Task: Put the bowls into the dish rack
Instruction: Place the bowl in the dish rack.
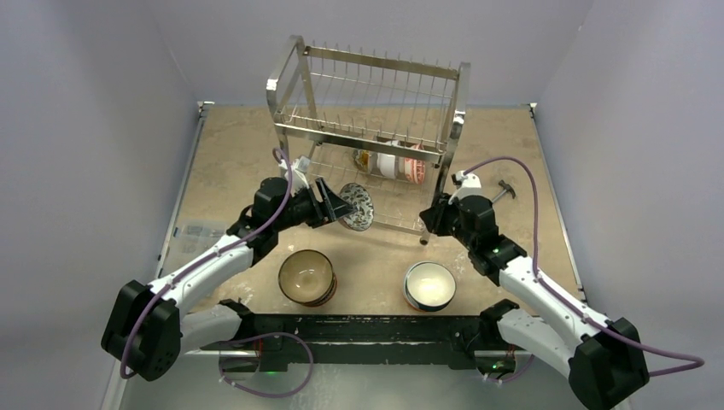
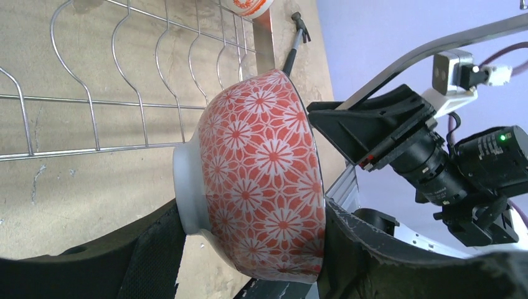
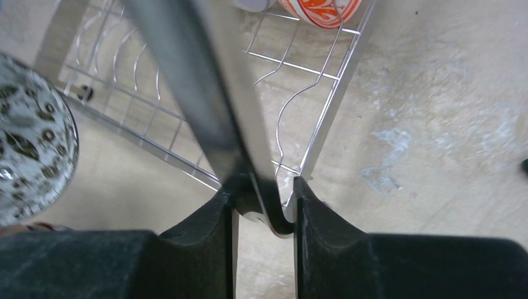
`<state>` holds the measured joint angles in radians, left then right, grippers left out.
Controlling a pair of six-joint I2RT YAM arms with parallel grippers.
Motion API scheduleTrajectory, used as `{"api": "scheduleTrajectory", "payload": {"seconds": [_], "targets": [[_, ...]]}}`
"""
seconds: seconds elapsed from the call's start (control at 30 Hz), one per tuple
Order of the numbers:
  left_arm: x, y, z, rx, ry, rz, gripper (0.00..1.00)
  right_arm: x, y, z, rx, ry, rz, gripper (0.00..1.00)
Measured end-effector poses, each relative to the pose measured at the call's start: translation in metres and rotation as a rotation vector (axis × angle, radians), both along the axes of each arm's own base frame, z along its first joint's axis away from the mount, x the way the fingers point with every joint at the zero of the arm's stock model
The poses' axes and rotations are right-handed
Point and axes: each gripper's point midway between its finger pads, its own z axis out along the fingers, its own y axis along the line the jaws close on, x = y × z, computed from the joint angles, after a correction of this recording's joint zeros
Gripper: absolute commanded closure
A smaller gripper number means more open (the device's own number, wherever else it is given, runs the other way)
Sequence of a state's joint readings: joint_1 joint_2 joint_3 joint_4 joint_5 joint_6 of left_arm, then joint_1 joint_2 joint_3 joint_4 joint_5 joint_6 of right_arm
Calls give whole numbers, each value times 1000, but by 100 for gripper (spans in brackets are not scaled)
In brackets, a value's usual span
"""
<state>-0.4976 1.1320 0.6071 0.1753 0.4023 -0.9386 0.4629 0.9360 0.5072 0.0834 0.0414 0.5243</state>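
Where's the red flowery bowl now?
In the overhead view, the left gripper holds the red flowery bowl on its side at the front lower tier of the dish rack, left of the right gripper.

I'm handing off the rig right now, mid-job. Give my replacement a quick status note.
Left end effector: shut on the red-patterned bowl, held on edge at the dish rack's lower tier front.
Right end effector: clamped on the rack's front right post.
Done: a few bowls stand in the lower tier.
Left: slot the held bowl, then load the brown bowl and white bowl from the table.
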Motion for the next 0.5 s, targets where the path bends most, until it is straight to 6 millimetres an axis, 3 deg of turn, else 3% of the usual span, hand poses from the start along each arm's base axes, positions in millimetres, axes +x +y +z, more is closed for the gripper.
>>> {"api": "scheduleTrajectory", "payload": {"seconds": [0.1, 0.43, 0.5], "targets": [[1, 1, 1, 0, -4, 7, 100, -3, -4, 1, -103, -73, 70, 100], [7, 3, 3, 8, -35, 32, 100, -22, -3, 1, -68, -90, 106, 100], [10, 5, 2, 18, -46, 43, 100, -25, -4, 1, -50, -81, 96, 95]]}}
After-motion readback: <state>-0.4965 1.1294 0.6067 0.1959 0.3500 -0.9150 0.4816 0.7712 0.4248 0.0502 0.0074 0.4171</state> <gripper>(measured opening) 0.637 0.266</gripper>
